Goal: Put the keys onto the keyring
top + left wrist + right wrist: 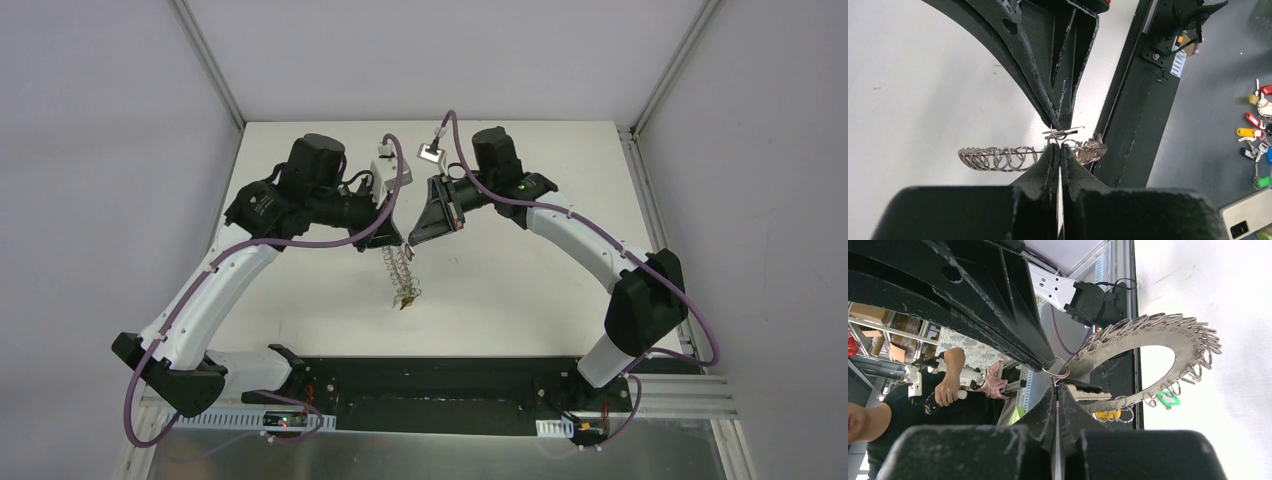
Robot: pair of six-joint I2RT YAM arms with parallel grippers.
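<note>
- Hanging in the air between your two arms, the keyring (1148, 337) is a flat grey metal loop fringed with small wire rings. It dangles above the table (520, 300), with a green-headed key (1167, 399) and a yellow-headed key (1107, 415) already on rings at its lower edge.
- Your left gripper (1058, 150) is clenched on the keyring's upper rim, right by one small wire ring (1060, 371). This pinch appears to carry the whole loop, so if it slackens the loop would likely drop to the table.
- Your right gripper (1056, 387) is clenched on a silver key (1090, 393). Its blade pokes sideways out of the fingertips, just beside the loop's inner edge. The key's head is hidden, so its colour cannot be told.
- The two sets of fingertips almost touch. A small misjudged push could knock them together and jar the ring out of line.
- The key is tiny and held by a thin pinch. Pressing it sideways against the wire could twist it in the grip or flick it free.
- Whether the key's hole has caught the wire cannot be told from these views. Letting go too early would drop the key.
- The loop hangs free, so any jolt may swing the target ring away.
</note>
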